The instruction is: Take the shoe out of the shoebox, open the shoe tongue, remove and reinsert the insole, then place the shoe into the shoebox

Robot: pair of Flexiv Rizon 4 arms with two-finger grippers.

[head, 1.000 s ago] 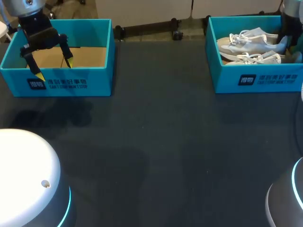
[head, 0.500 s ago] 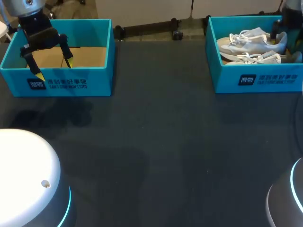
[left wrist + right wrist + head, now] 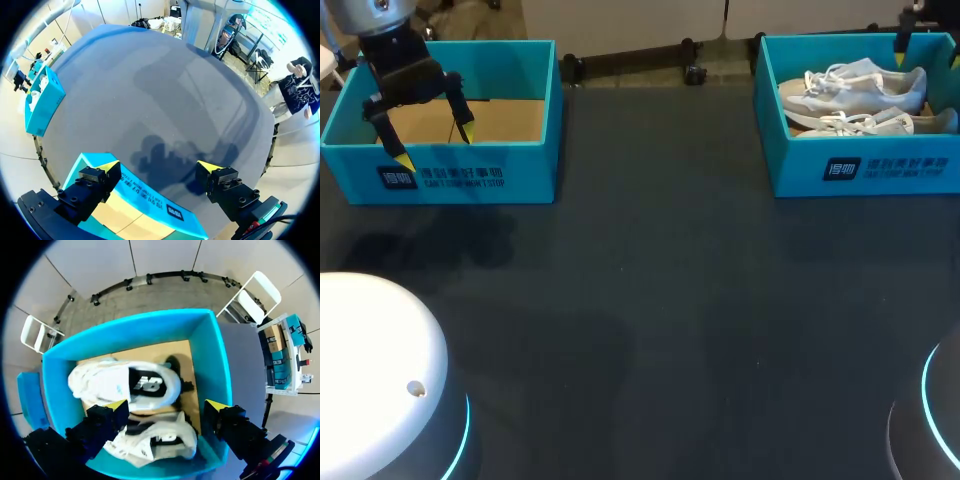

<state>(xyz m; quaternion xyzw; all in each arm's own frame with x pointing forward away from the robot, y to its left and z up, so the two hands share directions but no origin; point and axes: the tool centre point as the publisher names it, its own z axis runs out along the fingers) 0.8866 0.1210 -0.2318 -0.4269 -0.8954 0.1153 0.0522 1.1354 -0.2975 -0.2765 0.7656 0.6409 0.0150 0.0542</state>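
Worktop (image 3: 650, 300): dark, matte, flat. Soft shadows lie across its middle and in front of the left box.

Two teal shoeboxes, well apart, both at the far edge. The left shoebox (image 3: 440, 175) is lidless and shows a tan cardboard floor. The right shoebox (image 3: 860, 170) is also lidless and has the same tan floor.

Shoes: both lie inside the right shoebox, upright, one beside the other, toes toward the middle of the worktop. The far shoe (image 3: 850, 90) is pale grey-white with loose white laces. The near shoe (image 3: 880, 122) lies along the box's front wall. In the right wrist view the far shoe shows a dark insole in its opening.

Left gripper (image 3: 159, 166): hangs over the front wall of the left shoebox, fingers spread wide, nothing between them. Its shadow falls on the worktop just ahead of the box.

Right gripper (image 3: 167, 405): hangs above the right shoebox, clear of the shoes. Its fingers are released and apart, and both shoes show below the gap. In the head view both yellow tips show, over the box's far right part.
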